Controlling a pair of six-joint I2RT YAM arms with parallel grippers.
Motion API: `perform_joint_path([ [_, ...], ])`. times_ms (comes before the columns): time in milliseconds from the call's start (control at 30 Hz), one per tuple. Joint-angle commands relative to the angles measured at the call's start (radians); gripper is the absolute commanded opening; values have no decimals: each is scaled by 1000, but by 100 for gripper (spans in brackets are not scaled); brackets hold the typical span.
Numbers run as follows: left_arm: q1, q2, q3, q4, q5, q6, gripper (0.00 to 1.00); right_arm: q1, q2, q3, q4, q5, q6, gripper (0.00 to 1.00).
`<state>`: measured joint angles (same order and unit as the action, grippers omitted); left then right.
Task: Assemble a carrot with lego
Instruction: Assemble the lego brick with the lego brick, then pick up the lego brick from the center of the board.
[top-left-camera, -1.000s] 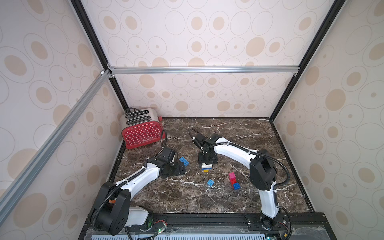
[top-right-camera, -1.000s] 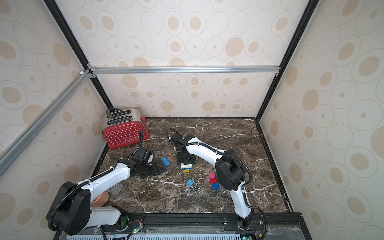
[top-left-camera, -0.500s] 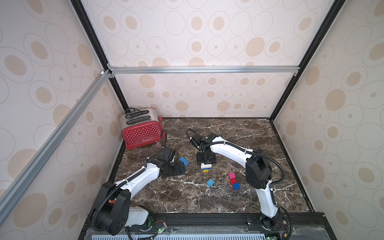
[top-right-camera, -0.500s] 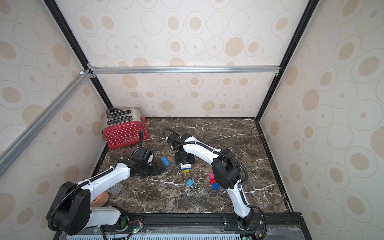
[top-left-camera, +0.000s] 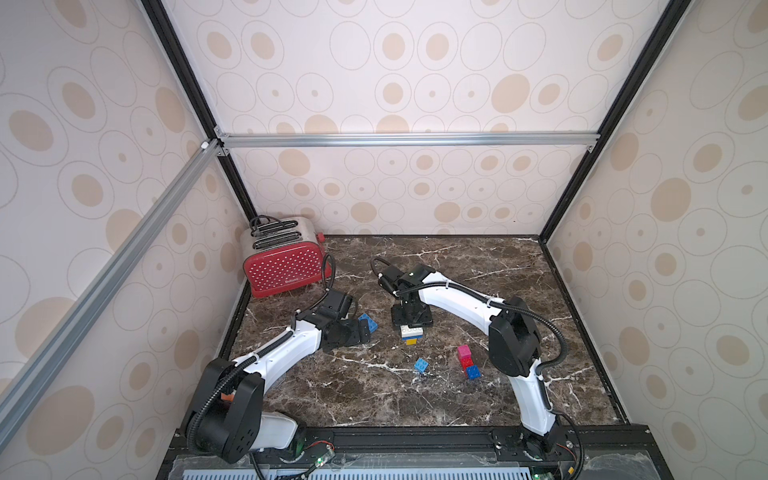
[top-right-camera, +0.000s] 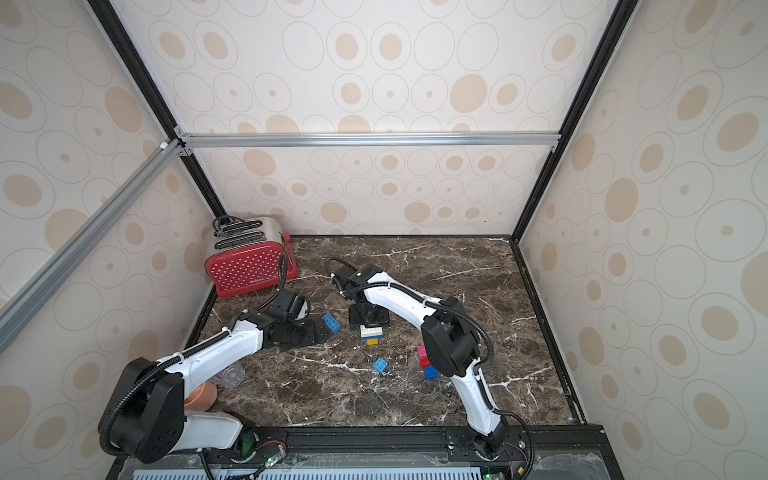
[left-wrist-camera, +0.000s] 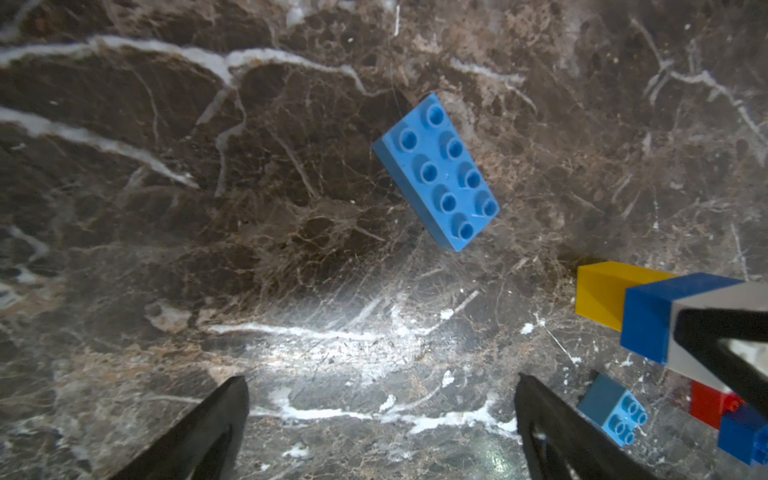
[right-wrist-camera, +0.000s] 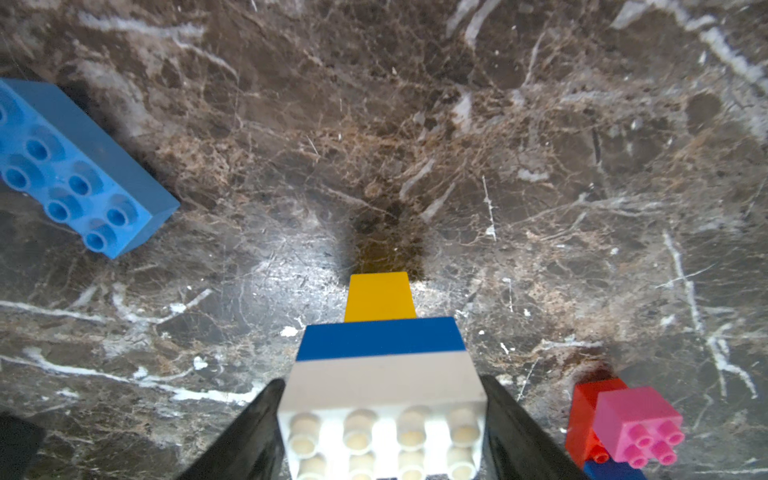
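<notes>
The carrot stack, a small yellow brick under a blue one and a white one, stands upright mid-table in both top views. My right gripper reaches down over it. Its fingers press against the two ends of the white brick with no gap showing. A loose blue 2x4 lego brick lies flat just ahead of my left gripper, which is open and holds nothing. A small light blue brick lies nearer the front. A pink, red and blue stack lies to its right.
A red toaster stands in the back left corner. A clear cup and an orange object sit by the left arm's base. Patterned walls close in the marble table on three sides.
The right arm's elbow and wrist have shifted slightly back and left while its gripper stayed over the stack. The left arm has moved slightly and the loose bricks have not moved.
</notes>
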<state>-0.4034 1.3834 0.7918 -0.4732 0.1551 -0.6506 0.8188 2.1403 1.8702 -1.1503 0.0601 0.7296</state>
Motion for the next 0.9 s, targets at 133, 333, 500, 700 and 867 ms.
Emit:
perform_joint_path([
  [133,2,111,102,-65,-153,-13,94,7,-59,18,-6,12,5,83],
  [333,-38,224,215,-110,-251,11,93,7,-123,-12,14,35,7,88],
  [500,-58,316,278,-116,-262,0,92,8,-157,-17,20,48,4,90],
  [700,-92,373,325,-109,-258,-21,91,0,-206,-42,11,77,-8,92],
  [867,-97,416,356,-69,-218,-43,93,-16,-246,-89,32,84,-12,93],
])
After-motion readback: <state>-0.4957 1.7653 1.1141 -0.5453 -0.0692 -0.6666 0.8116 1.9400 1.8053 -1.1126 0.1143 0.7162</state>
